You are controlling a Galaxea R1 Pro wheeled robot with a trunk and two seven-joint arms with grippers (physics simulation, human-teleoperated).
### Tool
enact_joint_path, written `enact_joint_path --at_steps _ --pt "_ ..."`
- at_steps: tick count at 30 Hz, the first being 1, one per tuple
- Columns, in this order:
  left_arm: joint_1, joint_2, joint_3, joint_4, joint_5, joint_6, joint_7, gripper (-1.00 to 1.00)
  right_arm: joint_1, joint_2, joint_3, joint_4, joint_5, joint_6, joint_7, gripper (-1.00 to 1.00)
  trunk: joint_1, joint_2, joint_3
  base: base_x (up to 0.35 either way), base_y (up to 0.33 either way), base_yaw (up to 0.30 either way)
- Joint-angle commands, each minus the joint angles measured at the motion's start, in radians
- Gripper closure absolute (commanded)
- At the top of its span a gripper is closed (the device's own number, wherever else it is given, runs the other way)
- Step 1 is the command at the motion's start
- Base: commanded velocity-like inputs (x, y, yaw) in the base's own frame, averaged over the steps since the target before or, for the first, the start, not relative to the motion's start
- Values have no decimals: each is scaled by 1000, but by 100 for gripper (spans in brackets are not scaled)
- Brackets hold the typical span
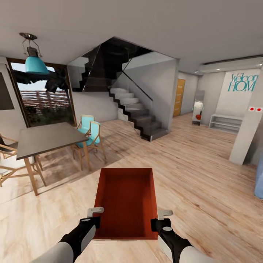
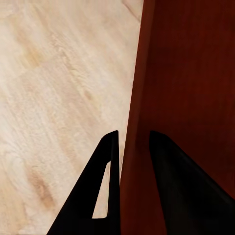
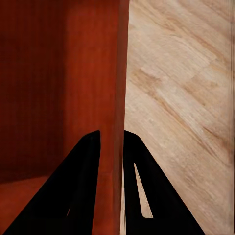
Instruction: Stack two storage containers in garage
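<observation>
You have both arms reaching forward, the left gripper [image 1: 95, 214] and right gripper [image 1: 161, 216] each clamped on a side wall of the storage container [image 1: 126, 201], carried above the wood-plank floor [image 1: 204, 175].

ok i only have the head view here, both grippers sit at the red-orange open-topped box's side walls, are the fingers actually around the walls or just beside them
Observer: The left gripper straddles the red-orange open-topped box's left wall, one finger inside, one outside.
Operator: and the right one
Observer: The right gripper has its dark fingers pressed on both faces of the right wall.
Operator: anything under the box
Observer: Both wrist views show light wood-plank floor beside the box walls, nothing else.
</observation>
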State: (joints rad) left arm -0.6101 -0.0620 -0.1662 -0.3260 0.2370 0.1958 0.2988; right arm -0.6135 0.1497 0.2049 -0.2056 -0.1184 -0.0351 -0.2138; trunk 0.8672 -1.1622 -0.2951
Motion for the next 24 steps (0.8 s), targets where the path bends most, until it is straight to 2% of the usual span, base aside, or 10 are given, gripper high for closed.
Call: enact_joint_path --at_steps 1,24 --pt "0 4 -4 -5 -16 -49 12 100 -2 -18 -41 3 -72 -5 -6 100 1 -1 -1 322 1 -243" --pt "0 4 -4 -5 -16 -50 11 100 -2 -18 -41 3 -72 -5 -13 100 1 -1 -1 322 0 -243"
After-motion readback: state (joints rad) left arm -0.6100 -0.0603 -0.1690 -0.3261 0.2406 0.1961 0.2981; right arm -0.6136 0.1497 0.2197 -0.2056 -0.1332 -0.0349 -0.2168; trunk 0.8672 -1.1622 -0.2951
